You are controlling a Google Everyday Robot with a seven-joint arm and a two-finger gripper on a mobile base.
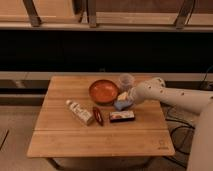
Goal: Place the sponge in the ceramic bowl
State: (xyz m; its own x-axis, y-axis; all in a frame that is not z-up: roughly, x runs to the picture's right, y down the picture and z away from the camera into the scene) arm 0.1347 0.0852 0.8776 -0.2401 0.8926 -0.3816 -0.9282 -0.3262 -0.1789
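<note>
The orange-red ceramic bowl [103, 91] sits at the back centre of the wooden table [100, 132]. Just to its right and a little nearer lies the light-blue sponge [121, 105]. My gripper [122, 97] comes in from the right on a white arm and hangs right over the sponge's top edge, still several centimetres above it. The bowl holds nothing that I can see.
A pale translucent cup [126, 80] stands behind the gripper. A dark flat box with a pale stripe [122, 116] lies in front of the sponge. A white bottle [80, 111] and a small red item [98, 115] lie to the left. Cables hang at the right.
</note>
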